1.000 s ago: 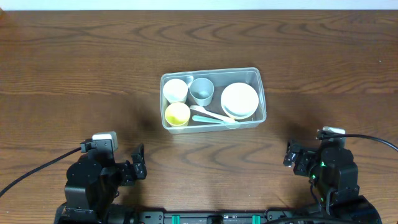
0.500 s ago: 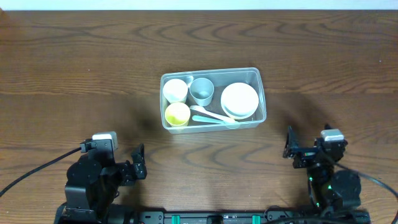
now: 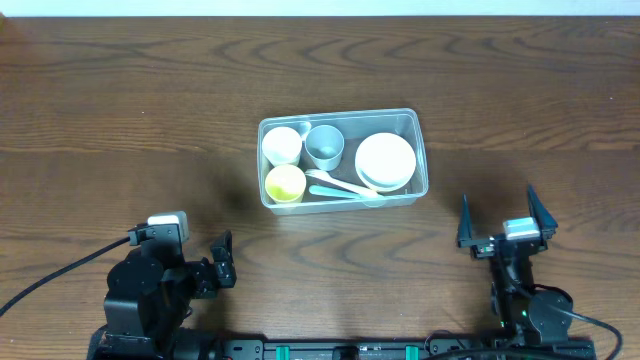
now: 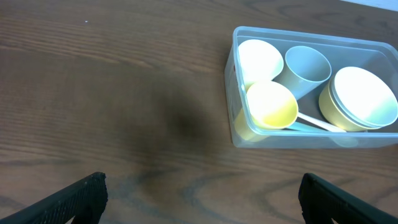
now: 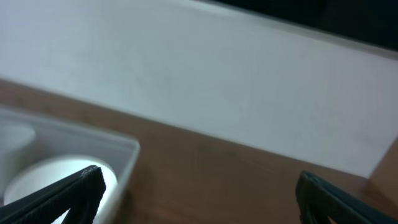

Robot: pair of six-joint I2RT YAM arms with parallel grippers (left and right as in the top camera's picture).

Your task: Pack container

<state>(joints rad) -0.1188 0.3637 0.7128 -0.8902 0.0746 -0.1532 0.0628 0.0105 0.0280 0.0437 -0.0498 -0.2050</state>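
On wooden table [image 3: 120, 100] (white-walled room [image 5: 186, 68]), container [image 4: 292, 138]

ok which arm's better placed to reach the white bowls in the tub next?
Right, probably: the white bowls sit at the tub's right end, nearer the open right gripper than the left one.

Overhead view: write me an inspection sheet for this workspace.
Surface: brown wooden table, no spills seen.
Job's things: clear rectangular plastic container mid-table, holding white cup, grey cup, yellow cup, stacked round bowls, pale spoons.
Clutter: nothing seen.
Grippers: left gripper open, empty; right gripper open, empty; both apart from the container.
Cables: black cable trailing from left arm.
Surroundings: white wall beyond far edge.
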